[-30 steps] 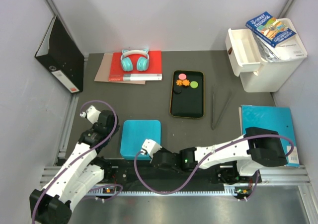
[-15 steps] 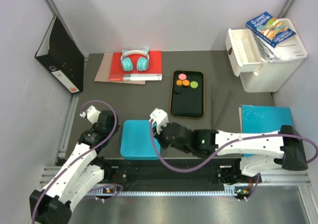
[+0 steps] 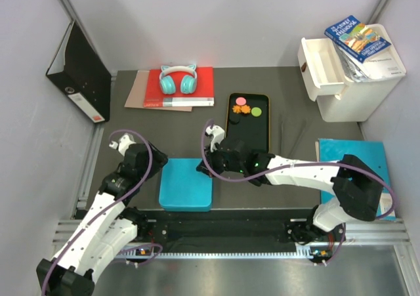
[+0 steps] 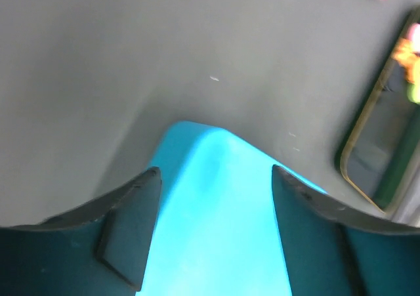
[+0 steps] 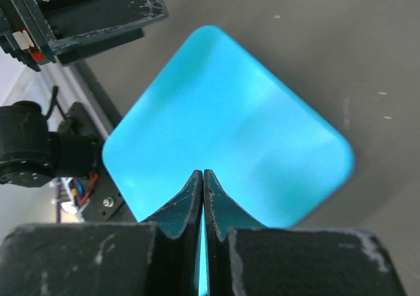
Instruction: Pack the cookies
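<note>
The cookies (image 3: pixel 243 109) lie at the far end of a black tray (image 3: pixel 248 137): pink, orange, green and black discs. In the left wrist view they are a blurred orange and green patch (image 4: pixel 411 53) at the right edge. A turquoise square box (image 3: pixel 186 184) sits near the arms' bases. My left gripper (image 3: pixel 156 165) is open at the box's far left corner; that corner (image 4: pixel 197 138) shows between its fingers (image 4: pixel 134 211). My right gripper (image 3: pixel 203 169) hangs shut and empty over the box's far right part, and its view shows the box (image 5: pixel 223 119) below the tips (image 5: pixel 203 172).
Teal headphones (image 3: pixel 178 80) rest on a red book at the back. A black binder (image 3: pixel 82 73) leans on the left wall. A white drawer unit (image 3: pixel 348 73) with a book on top stands back right. Dark tongs (image 3: pixel 289 142) and a blue folder (image 3: pixel 351 157) lie right of the tray.
My right arm swung from the near edge across the turquoise box towards the tray, staying shut. My left gripper opened and shifted towards the box's corner.
</note>
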